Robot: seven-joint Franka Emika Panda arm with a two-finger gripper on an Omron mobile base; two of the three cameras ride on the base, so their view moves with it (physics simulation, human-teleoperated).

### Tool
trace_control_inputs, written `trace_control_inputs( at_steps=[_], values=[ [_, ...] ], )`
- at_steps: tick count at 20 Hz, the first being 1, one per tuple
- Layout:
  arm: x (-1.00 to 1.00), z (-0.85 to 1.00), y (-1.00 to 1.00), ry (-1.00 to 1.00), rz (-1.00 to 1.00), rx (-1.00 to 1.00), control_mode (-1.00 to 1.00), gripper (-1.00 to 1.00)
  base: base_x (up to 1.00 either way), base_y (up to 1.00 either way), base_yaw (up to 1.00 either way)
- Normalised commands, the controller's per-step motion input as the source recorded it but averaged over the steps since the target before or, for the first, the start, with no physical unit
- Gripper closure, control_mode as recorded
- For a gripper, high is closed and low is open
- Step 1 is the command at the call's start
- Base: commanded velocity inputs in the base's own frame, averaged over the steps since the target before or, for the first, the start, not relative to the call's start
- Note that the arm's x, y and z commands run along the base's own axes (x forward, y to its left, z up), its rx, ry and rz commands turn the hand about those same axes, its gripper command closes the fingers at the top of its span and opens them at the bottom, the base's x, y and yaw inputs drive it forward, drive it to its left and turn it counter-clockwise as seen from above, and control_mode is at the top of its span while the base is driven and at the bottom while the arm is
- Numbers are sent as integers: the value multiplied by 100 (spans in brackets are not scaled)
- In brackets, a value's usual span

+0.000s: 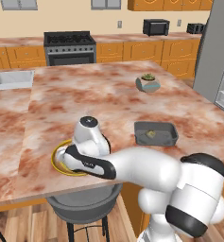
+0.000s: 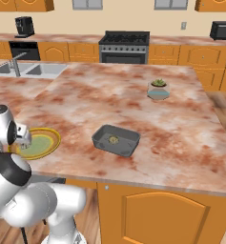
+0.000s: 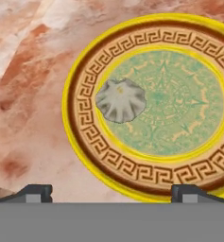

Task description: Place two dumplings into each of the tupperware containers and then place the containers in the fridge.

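My gripper [image 3: 116,193] hangs open just above a round yellow-rimmed plate [image 3: 80,142] at the counter's near edge, its fingertips spread wide and nothing between them. One pale pleated dumpling [image 3: 120,100] lies on the plate's left side, ahead of the fingertips and apart from them. A dark grey tupperware container [image 1: 168,127] sits further right on the counter with a small tan dumpling [image 1: 151,134] inside it; the right base view shows the same container [image 2: 128,145] and dumpling [image 2: 114,139]. The grey fridge [image 1: 217,52] stands at the far right with white shelves showing.
A potted green plant [image 1: 148,82] in a grey bowl sits deeper on the marble island. A sink [image 2: 28,70] lies at the far left, and a stove [image 1: 70,47] stands on the back wall. A grey stool [image 1: 85,208] stands under the near edge.
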Motion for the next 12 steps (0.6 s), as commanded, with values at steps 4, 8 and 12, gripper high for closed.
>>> trace_control_inputs(
  at_steps=[4, 8, 12],
  values=[
    [32, -18, 13, 0, 0, -1, -100, -100, 0, 0, 0],
    [39, 0, 1, 0, -3, 0, -100, -100, 0, 0, 0],
    [6, -23, 5, 0, -2, -1, -100, -100, 0, 0, 0]
  ],
)
